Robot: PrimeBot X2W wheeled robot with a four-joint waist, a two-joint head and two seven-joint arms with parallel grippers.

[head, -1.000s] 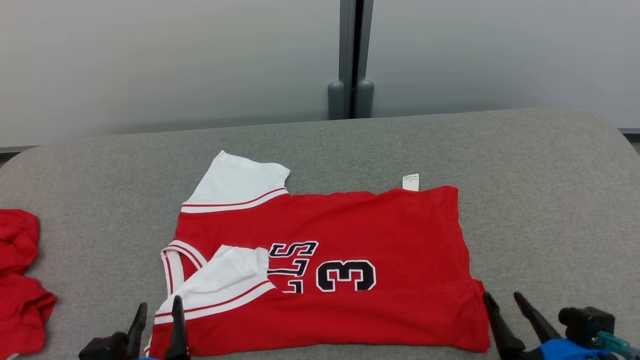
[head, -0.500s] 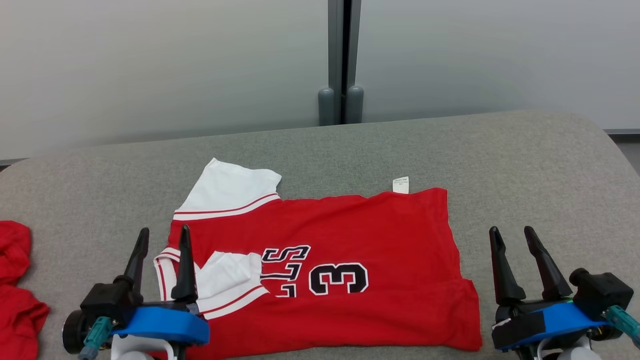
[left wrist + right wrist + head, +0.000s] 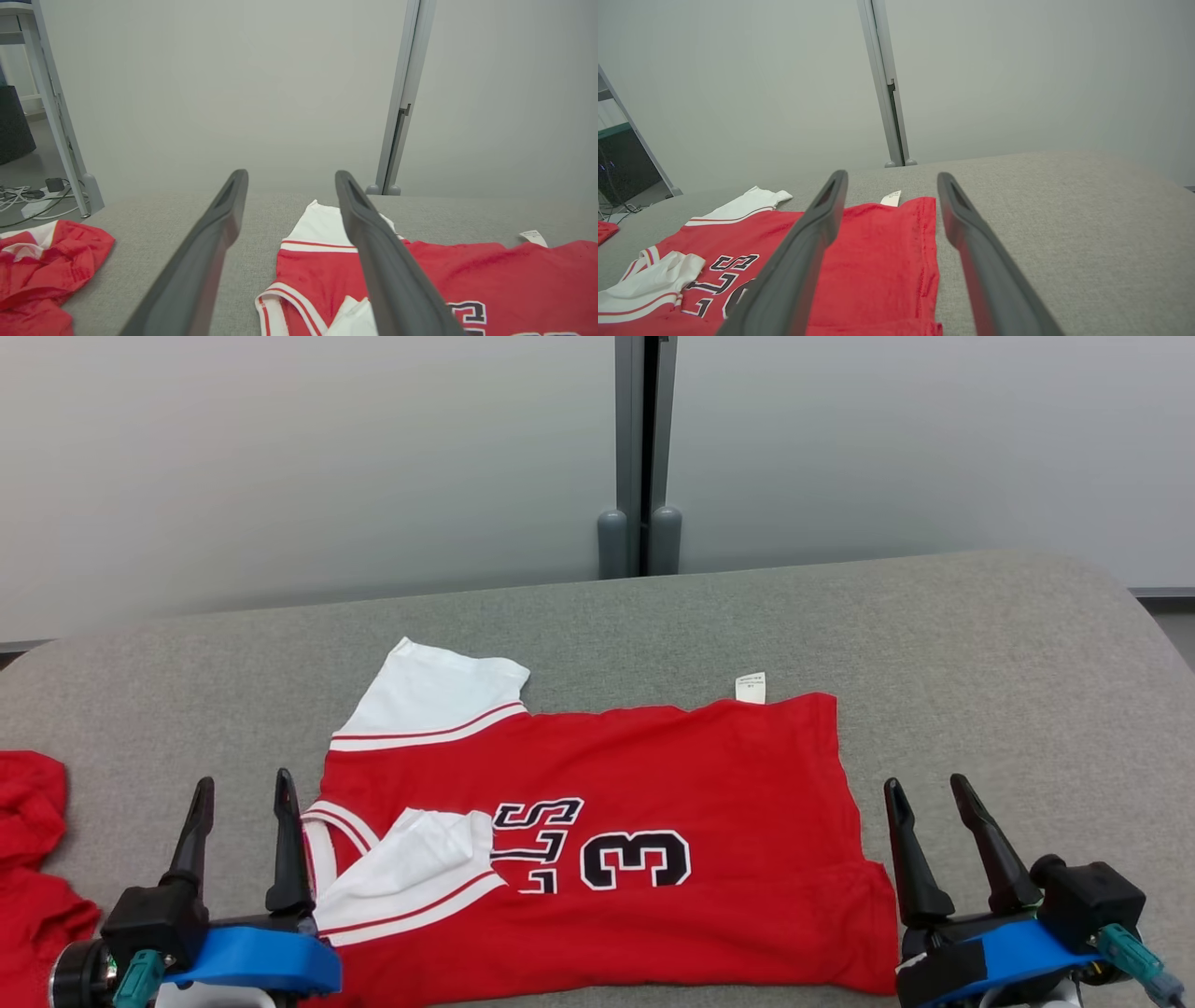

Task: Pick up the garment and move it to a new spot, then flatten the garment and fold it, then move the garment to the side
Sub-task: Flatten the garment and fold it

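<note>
The garment (image 3: 653, 765) is a red jersey with white sleeves and a black "3". It lies flat on the grey table (image 3: 980, 644), collar to the left and hem to the right, with its near sleeve (image 3: 411, 868) folded onto the chest. My left gripper (image 3: 243, 782) hovers open just left of the collar, with nothing between its fingers. My right gripper (image 3: 926, 784) is open and empty just right of the hem. In the left wrist view the gripper (image 3: 290, 173) frames the far sleeve of the garment (image 3: 490, 266). In the right wrist view the gripper (image 3: 892, 174) straddles the hem edge of the garment (image 3: 878, 252).
A second red garment (image 3: 33, 859) lies crumpled at the table's left edge, also seen as a red heap (image 3: 46, 261) in the left wrist view. A grey partition wall with a vertical post (image 3: 639, 448) stands behind the table. Bare table surface extends to the right and behind the jersey.
Both grippers have risen from the bottom edge into fuller view. The left one then shifted left, off the collar. The jersey lies as before; the camera shifted slightly.
</note>
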